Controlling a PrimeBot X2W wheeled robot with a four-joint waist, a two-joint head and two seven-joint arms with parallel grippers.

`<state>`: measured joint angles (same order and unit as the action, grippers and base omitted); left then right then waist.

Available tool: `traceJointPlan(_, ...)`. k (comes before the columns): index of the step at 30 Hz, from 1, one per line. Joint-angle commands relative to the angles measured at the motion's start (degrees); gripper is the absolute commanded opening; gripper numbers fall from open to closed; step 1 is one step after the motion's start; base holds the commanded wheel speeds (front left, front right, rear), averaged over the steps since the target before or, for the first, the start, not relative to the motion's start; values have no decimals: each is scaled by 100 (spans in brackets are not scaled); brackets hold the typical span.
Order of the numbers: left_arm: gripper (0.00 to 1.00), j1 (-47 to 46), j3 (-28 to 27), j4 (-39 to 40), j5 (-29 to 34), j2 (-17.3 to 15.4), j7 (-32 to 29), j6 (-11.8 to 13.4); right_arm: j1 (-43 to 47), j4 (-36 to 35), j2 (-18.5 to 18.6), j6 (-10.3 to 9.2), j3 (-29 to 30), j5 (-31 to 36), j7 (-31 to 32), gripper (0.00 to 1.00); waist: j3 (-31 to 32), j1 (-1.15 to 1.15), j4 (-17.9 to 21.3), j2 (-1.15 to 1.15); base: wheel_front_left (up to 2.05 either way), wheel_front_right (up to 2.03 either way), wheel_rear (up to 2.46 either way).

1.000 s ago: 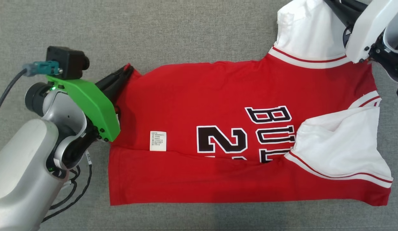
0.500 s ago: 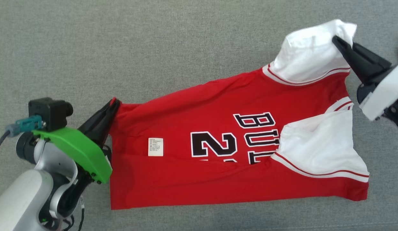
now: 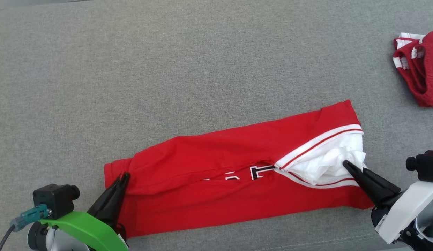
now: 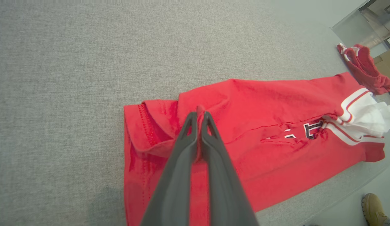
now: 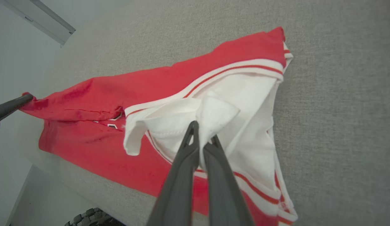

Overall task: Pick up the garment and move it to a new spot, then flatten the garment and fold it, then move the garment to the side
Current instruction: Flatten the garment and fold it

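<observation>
Red jersey (image 3: pixel 237 174) is lying as a long narrow band on a grey padded surface (image 3: pixel 167 69), running from lower L up toward R.

L gripper (image 3: pixel 124 175) is pinching the jersey's L end, jaws pressed together w/ red hem cloth between them; the wrist view (image 4: pixel 199 114) is showing the pinched ridge clearly. R gripper (image 3: pixel 346 162) is clamping the white sleeve (image 3: pixel 328 160) at the jersey's R end, fingers closed on a bunched white fold (image 5: pixel 203 131).

Change: a sec ago the jersey was spread wide, number and team lettering partly in view, both grippers holding its far edge. Now that edge is sitting along the middle. So the lengthwise fold is looking nearly laid; letting go, a further fold and the move aside are still to come. The head camera has also tilted, so part of the shift is not the cloth's.

Hard to make out: lettering (image 3: pixel 258 172) is peeking from the seam only as scraps. Whether the top layer is resting flat at the pinch points, can't tell. Both arms are being cut off at the frame's bottom. Beyond the jersey's R end, well apart, a red-and-white bundle (image 3: pixel 418 69) is running off the edge. A person's shoe (image 4: pixel 374 205) is showing below the jersey's R end.
</observation>
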<state>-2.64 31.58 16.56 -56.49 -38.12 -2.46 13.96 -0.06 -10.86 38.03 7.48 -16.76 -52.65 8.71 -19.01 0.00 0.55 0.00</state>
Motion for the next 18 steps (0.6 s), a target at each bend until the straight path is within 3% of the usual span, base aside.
traceJointPlan(1, 0, 98, -62, 24, -10, 45, 87, 15, 112, -40, -96, 0, 60, 98, 4, 0, 24, 0, 30, 0, 0, 0, 0)
traceJointPlan(8, 0, 203, -217, -38, -158, -1, 185, 39, 217, -91, -280, 0, 38, 346, 182, 0, 46, 0, 34, 0, 0, 0, 0)
traceJointPlan(15, 0, 335, -273, -370, -301, 78, 289, -13, -137, 524, -207, 0, -325, 935, 86, 0, 67, 0, 33, 0, 0, 0, 0)
traceJointPlan(16, 4, 363, -230, -429, -292, 59, 239, -2, -176, 620, -192, 0, -388, 1013, 79, 0, 71, 0, 23, 0, 0, 0, 0)
traceJointPlan(17, 30, 374, -172, -493, -268, 39, 188, -5, -205, 732, -173, 0, -439, 1076, 103, 49, 79, 0, 6, 0, 0, 0, 0)
traceJointPlan(18, 66, 350, -124, -528, -220, 26, 163, -32, -225, 798, -182, 0, -469, 1080, 116, 100, 85, 0, -13, 0, 0, 0, 0)
